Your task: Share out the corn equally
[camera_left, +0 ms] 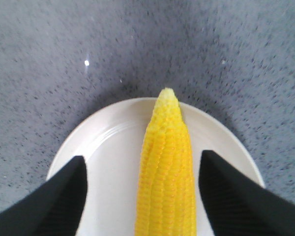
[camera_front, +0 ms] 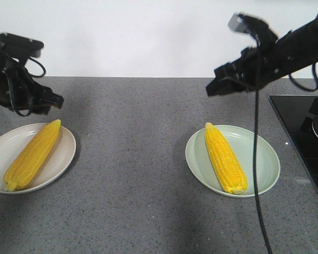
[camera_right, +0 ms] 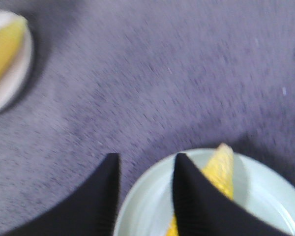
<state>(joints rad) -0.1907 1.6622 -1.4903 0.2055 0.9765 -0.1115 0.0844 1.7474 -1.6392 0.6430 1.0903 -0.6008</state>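
One corn cob point(camera_front: 33, 154) lies on the white plate point(camera_front: 61, 153), straight between the fingers of the open, empty left pincer point(camera_left: 142, 191). Another cob point(camera_front: 225, 157) lies on the green plate point(camera_front: 262, 159), at five o'clock of the right pincer point(camera_front: 218, 86), parted narrowly and empty, above the grey tabletop point(camera_front: 132, 159).

Speckled grey stone-look countertop point(camera_front: 148, 159), matt and a bit grainy.
Looked glazed and smooth on both ceramic-type plates, cream point(camera_front: 63, 153) and pale green point(camera_front: 259, 159); corn point(camera_front: 225, 157) waxy, bumpy kernels; ribbed matt black fingers point(camera_left: 64, 196); glossy black cooktop point(camera_front: 302, 132).
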